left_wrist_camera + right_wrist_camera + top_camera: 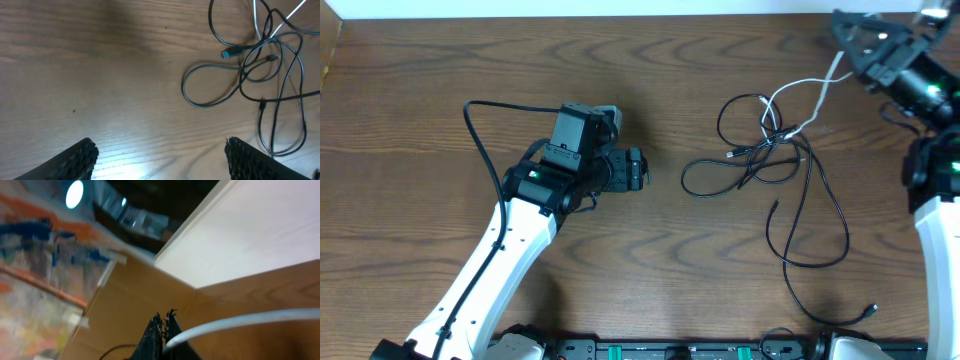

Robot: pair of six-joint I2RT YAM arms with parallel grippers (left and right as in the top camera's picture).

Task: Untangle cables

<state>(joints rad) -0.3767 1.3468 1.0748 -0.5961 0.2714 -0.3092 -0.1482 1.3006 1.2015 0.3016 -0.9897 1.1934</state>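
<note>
your left pincer (pixel 160 150) hangs spread, empty, over the counter (pixel 410 110) near the tangled black cables (pixel 775 145). your right pincer (pixel 163 325) is pinching the white cable (pixel 240 321).

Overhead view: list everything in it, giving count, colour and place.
table: one, brown wood, fills the view
black cables: at least two, exact count unclear, black, tangled right of centre
white cable: one, white, runs from the tangle up to the far right corner
left gripper: one, black, open and empty, above bare wood left of the tangle
right gripper: one, black, shut on the white cable, far right corner
</note>
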